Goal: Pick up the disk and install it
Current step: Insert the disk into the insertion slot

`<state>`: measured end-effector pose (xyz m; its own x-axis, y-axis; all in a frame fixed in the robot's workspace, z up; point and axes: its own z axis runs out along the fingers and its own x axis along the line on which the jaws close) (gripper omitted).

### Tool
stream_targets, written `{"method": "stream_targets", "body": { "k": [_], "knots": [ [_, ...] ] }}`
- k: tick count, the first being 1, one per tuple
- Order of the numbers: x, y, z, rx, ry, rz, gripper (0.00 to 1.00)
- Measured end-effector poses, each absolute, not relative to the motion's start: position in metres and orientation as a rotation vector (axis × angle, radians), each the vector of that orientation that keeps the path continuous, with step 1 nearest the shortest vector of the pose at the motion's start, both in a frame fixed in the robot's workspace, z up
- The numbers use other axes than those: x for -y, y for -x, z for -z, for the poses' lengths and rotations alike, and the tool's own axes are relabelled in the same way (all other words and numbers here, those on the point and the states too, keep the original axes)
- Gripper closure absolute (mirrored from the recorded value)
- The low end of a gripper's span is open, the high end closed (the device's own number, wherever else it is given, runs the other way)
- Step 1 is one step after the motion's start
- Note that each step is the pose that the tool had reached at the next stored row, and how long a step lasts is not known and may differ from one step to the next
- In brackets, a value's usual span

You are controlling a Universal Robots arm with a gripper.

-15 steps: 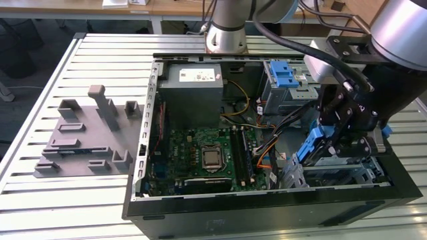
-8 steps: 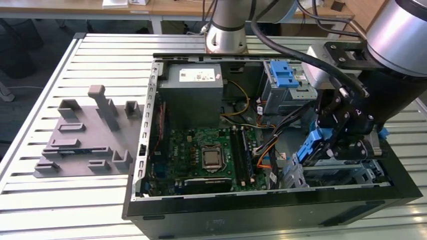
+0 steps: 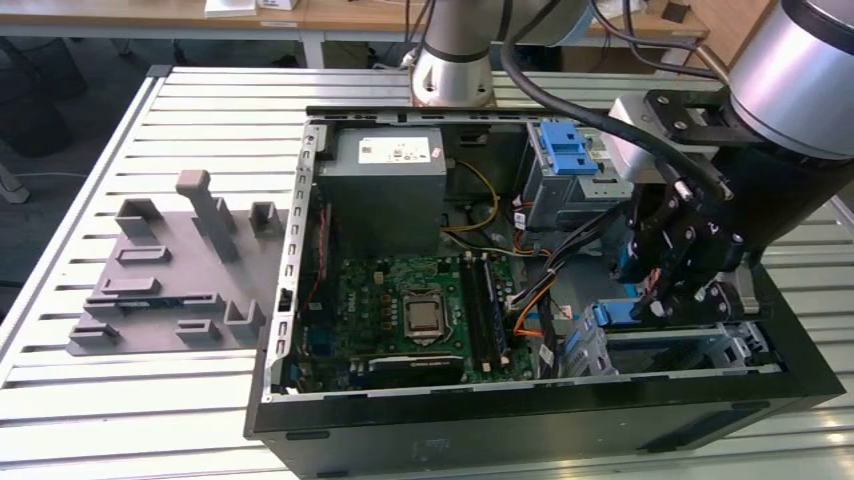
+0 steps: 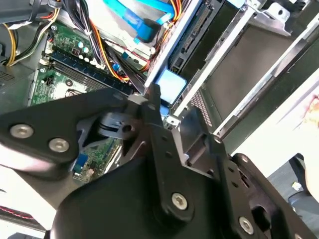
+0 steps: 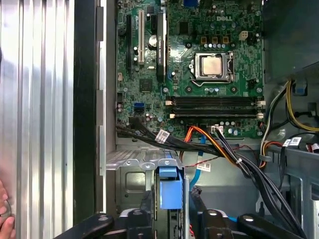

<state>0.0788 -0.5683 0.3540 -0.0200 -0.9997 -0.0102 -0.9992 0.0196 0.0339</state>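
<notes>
The computer case (image 3: 534,412) lies open on the slatted metal table (image 3: 200,420), and the arm reaches down into its lower right corner as the exterior view frames it. The gripper (image 3: 663,305) is at the top of the metal drive cage (image 5: 130,180) there. In the first wrist view its two black fingers (image 5: 147,203) stand part open, one on each side of the disk's blue bracket, not yet gripping it. The disk is seen edge-on, with its blue bracket facing the camera. It stands upright in the cage, right behind the case's front wall and next to the green circuit board (image 3: 400,300). In the second wrist view the same pale blue end (image 4: 172,85) pokes out just past the fingertips, beside the cage's metal rails. A bundle of black, orange and yellow cables (image 5: 227,152) runs across between the board and the cage, close to the disk. Further back in the case sits a grey box with a white sticker (image 3: 387,175). Toward the exterior view's left a grey plastic stand (image 3: 174,275) with upright posts rests on the table, well apart from the gripper. A person's fingers (image 5: 4,219) show at the edge of the first wrist view.
</notes>
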Motion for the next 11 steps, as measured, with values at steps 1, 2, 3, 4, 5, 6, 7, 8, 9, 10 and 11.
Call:
{"method": "stream_targets", "body": {
  "k": [1, 2, 3, 4, 5, 6, 7, 8, 9, 10, 11],
  "knots": [
    [0.5683, -0.0788, -0.3535, 2.231, -2.188, 0.049, 0.58],
    [0.5683, -0.0788, -0.3531, 2.231, -2.188, 0.049, 0.64],
    [0.5683, -0.0788, -0.3527, 2.231, -2.188, 0.049, 0.70],
    [0.5683, -0.0788, -0.3522, 2.231, -2.188, 0.049, 0.70],
    [0.5684, -0.0788, -0.3517, 2.231, -2.188, 0.049, 0.76],
    [0.5684, -0.0788, -0.3512, 2.231, -2.188, 0.049, 0.82],
    [0.5684, -0.0788, -0.3507, 2.231, -2.187, 0.049, 0.82],
    [0.5684, -0.0788, -0.3502, 2.231, -2.187, 0.049, 0.87],
    [0.5684, -0.0788, -0.3499, 2.231, -2.187, 0.049, 0.89],
    [0.5684, -0.0788, -0.3496, 2.231, -2.187, 0.049, 0.89],
    [0.5684, -0.0788, -0.3491, 2.231, -2.187, 0.049, 0.89]
  ]
}}
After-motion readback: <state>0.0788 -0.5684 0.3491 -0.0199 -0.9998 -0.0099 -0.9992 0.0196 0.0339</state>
